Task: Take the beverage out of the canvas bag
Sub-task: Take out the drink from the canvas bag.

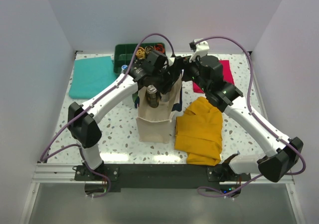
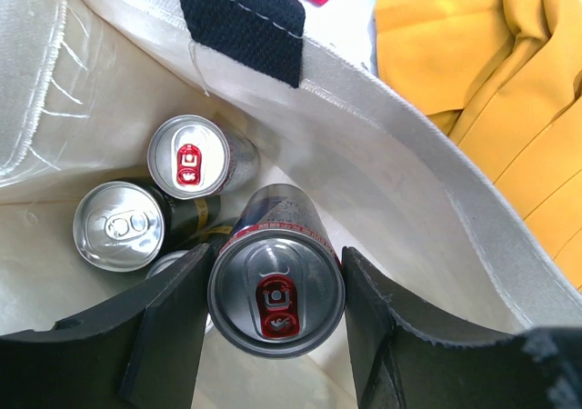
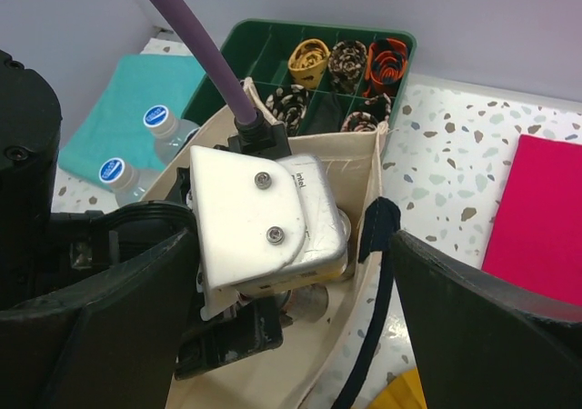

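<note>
- Top view: bright, even light from overhead. The pale walls (image 1: 30,59) are nearly washed out, and a strip of glare runs along the near edge of the table (image 1: 114,134).
- Short, soft shadows lie beside the canvas bag (image 1: 153,127).
- Left wrist view: sharp, with white highlights on the lid of the can (image 2: 276,295). The bag's interior is evenly lit.
- Right wrist view: the near foreground is dark and soft, the background crisp.

"intel" on the wrist camera (image 3: 264,218)

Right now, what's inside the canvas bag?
Four cans show inside the canvas bag: a red-tabbed can between the left fingers, a second red-tabbed can beyond it, a silver-tabbed can, and one partly hidden behind the left finger. Fingers and cans cover the bag's floor and anything lower down.
</note>
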You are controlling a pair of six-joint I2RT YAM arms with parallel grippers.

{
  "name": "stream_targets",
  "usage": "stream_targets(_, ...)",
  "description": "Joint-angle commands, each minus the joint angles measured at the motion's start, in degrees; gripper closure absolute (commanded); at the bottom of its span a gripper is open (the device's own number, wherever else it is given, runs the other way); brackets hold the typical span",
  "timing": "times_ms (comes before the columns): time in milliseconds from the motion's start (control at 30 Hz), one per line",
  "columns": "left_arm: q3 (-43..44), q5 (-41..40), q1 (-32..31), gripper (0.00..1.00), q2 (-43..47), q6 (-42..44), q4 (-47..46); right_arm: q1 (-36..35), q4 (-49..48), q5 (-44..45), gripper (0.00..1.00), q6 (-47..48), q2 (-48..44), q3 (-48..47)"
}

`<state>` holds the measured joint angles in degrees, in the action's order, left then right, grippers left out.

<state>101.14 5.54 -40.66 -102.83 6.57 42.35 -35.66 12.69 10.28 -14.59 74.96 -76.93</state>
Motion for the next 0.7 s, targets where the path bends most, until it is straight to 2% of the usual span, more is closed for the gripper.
stream_targets(0, 6.2, 3.4, -0.8, 1.00, 8.3, -0.3, -5.2, 1.6, 5.1, 6.9, 0.13, 2.1, 1.2, 0.3)
stream_targets(367, 11.1, 6.2, -0.9, 1.00, 8.7, -0.1, -1.5, 1.6, 5.0, 6.5, 0.13, 1.8, 0.3, 1.1)
stream_targets(667, 10.9, 5.0, -0.9, 1.00, 11.3, 0.0, -2.5, 1.6, 4.7, 6.7, 0.13, 1.5, -0.9, 2.3)
